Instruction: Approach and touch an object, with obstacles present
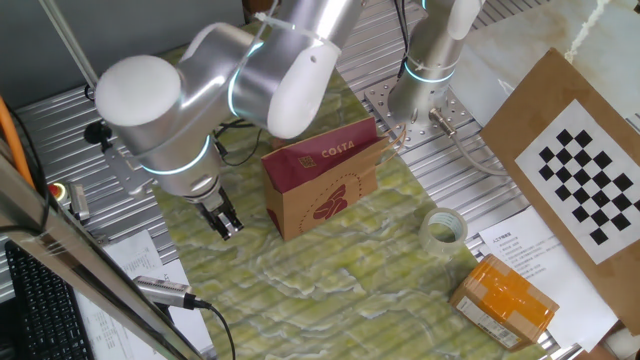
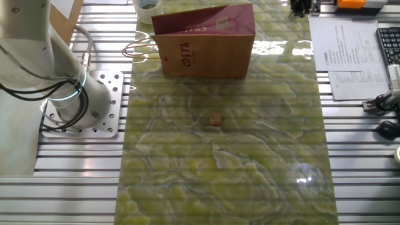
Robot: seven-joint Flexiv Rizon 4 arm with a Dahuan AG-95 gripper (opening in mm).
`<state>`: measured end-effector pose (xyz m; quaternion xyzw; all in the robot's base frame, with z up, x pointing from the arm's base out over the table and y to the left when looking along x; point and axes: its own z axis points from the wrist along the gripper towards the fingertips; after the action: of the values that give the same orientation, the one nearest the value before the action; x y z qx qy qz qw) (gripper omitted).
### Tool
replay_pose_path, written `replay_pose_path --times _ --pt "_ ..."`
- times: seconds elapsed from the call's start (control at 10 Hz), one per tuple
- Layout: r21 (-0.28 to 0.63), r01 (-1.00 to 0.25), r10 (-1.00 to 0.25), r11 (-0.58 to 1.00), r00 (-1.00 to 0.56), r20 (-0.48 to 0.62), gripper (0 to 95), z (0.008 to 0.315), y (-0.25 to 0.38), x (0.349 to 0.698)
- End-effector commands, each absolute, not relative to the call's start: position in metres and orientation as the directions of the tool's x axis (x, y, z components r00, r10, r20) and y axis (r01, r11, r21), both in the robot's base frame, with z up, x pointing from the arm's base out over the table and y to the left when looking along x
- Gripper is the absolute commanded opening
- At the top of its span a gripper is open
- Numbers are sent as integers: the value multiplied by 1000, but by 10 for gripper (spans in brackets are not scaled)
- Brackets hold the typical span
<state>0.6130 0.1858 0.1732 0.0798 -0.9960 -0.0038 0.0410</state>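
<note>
A small brown cube [image 2: 215,120] lies on the green marbled mat [image 2: 262,156], near its middle. It is hidden in one fixed view. A brown and maroon Costa paper bag [image 1: 320,185] stands upright on the mat; it also shows in the other fixed view [image 2: 203,40], beyond the cube. My gripper [image 1: 222,220] hangs well above the mat's edge, beside the bag, with its dark fingers close together and nothing between them. In the other fixed view the gripper [image 2: 302,7] is at the top edge, far from the cube.
A clear tape roll [image 1: 443,228] lies on the mat right of the bag. An orange box [image 1: 503,298] and printed papers [image 1: 520,250] sit at the right. A checkerboard panel [image 1: 590,185] leans at the far right. A keyboard [image 2: 389,44] and cables lie beside the mat.
</note>
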Motion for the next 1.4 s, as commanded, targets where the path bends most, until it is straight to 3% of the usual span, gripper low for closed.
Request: replay_pose_path --times 0.1,0.5,0.6,0.8,1.4 --pt "18 -168 -169 986 -982 78 0 173 186 613" --pt "60 -239 -242 969 -969 53 0 170 179 618" --pt "36 -258 -260 965 -964 58 0 170 179 618" --pt "61 -309 -309 949 -951 -13 0 170 179 618" --pt "48 -157 -157 986 -987 -22 0 149 251 583"
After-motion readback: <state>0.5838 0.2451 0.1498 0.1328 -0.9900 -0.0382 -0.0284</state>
